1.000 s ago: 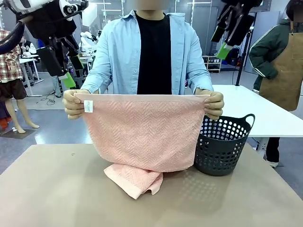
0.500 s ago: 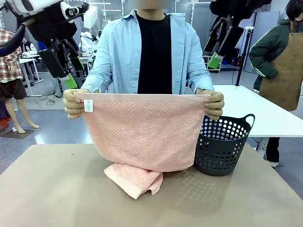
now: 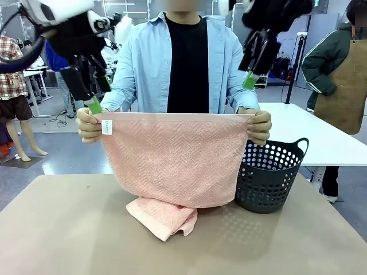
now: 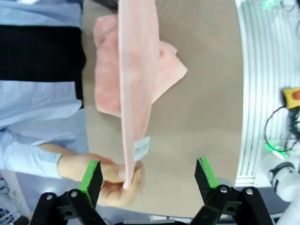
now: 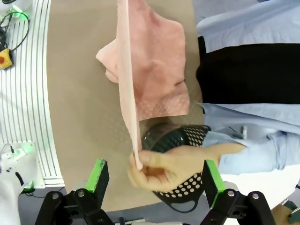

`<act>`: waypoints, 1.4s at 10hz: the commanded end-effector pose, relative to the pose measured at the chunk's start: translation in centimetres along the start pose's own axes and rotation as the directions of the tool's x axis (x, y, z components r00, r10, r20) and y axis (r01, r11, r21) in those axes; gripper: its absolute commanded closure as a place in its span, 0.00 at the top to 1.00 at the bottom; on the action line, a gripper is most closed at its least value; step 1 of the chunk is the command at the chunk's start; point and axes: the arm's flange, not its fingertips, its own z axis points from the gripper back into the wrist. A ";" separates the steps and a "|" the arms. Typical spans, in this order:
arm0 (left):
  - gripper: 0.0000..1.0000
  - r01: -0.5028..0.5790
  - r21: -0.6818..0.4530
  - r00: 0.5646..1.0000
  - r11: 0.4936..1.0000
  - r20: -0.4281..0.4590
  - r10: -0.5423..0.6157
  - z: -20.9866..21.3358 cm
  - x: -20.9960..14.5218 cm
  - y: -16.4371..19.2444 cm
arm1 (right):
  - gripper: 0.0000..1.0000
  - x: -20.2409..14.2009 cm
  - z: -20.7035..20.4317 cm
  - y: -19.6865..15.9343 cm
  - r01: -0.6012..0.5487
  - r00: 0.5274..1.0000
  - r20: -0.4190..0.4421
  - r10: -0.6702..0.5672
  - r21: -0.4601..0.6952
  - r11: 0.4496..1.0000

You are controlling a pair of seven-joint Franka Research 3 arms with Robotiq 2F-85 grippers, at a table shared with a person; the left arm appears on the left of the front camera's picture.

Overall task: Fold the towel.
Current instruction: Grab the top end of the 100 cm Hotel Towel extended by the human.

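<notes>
The towel (image 3: 172,157) hangs at centre frame, stretched by its top edge between the person's two hands, one at the left corner (image 3: 89,125) and one at the right corner (image 3: 259,127). Its lower end lies bunched on the table (image 3: 69,229), just left of the dark basket (image 3: 269,177).

Progress: judged early. No fold is made, and neither gripper touches the cloth. Taking over the top corners and the folding itself remain.

Left gripper (image 4: 147,164): fingers spread wide and empty. In its wrist view the held corner and the white label sit between the green pads, though farther off. In the front view it hangs at upper left, just above the hand there.

Right gripper (image 5: 154,164): fingers likewise spread wide and empty, the other held corner lying ahead between the pads. In the front view it sits at upper right, above that hand and clear of it.

Change against the earlier frames: both grippers have come lower and inward toward the top corners. The towel, hands and basket have not shifted.
</notes>
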 end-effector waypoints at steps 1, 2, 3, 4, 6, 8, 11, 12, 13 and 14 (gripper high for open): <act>1.00 -0.006 -0.047 0.999 0.999 -0.048 0.003 -0.8 0.9 1.1 | 1.00 0.8 -1.1 -1.6 0.002 1.000 -0.016 -0.001 0.062 0.998; 1.00 -0.012 -0.052 0.998 0.999 -0.063 0.008 -1.5 1.2 1.2 | 1.00 1.1 -2.0 -2.0 -0.006 1.000 -0.013 0.007 0.071 0.997; 1.00 -0.021 -0.052 0.997 0.998 -0.069 0.017 -2.1 1.3 1.3 | 1.00 1.5 -3.1 -2.7 -0.015 1.000 -0.006 0.016 0.092 0.996; 1.00 -0.042 -0.065 0.997 0.997 -0.066 0.037 -2.7 1.3 1.4 | 1.00 1.8 -4.6 -3.3 -0.023 1.000 0.011 0.021 0.124 0.992; 1.00 -0.072 -0.091 0.995 0.993 -0.070 0.066 -4.2 1.4 1.5 | 1.00 2.5 -7.5 -3.9 -0.042 0.999 0.040 0.035 0.187 0.981; 1.00 -0.085 -0.108 0.996 0.991 -0.046 0.080 -5.2 1.2 1.6 | 1.00 2.4 -9.2 -3.6 -0.042 0.999 0.030 0.036 0.230 0.972; 1.00 -0.084 -0.106 0.995 0.991 -0.054 0.079 -5.6 1.2 2.3 | 1.00 2.8 -10.8 -2.9 -0.030 0.999 -0.022 0.038 0.287 0.957; 1.00 -0.075 -0.125 0.995 0.989 -0.068 0.067 -6.2 1.4 3.0 | 1.00 3.1 -11.0 -2.5 -0.019 0.997 -0.068 0.040 0.294 0.956; 1.00 -0.040 -0.156 0.997 0.987 -0.077 0.028 -6.8 1.5 3.4 | 1.00 3.3 -11.3 -2.2 -0.022 0.988 -0.136 0.067 0.313 0.950; 1.00 -0.049 -0.169 0.996 0.984 -0.077 0.037 -7.4 1.7 3.9 | 1.00 3.1 -11.7 -2.0 -0.037 0.989 -0.126 0.078 0.301 0.953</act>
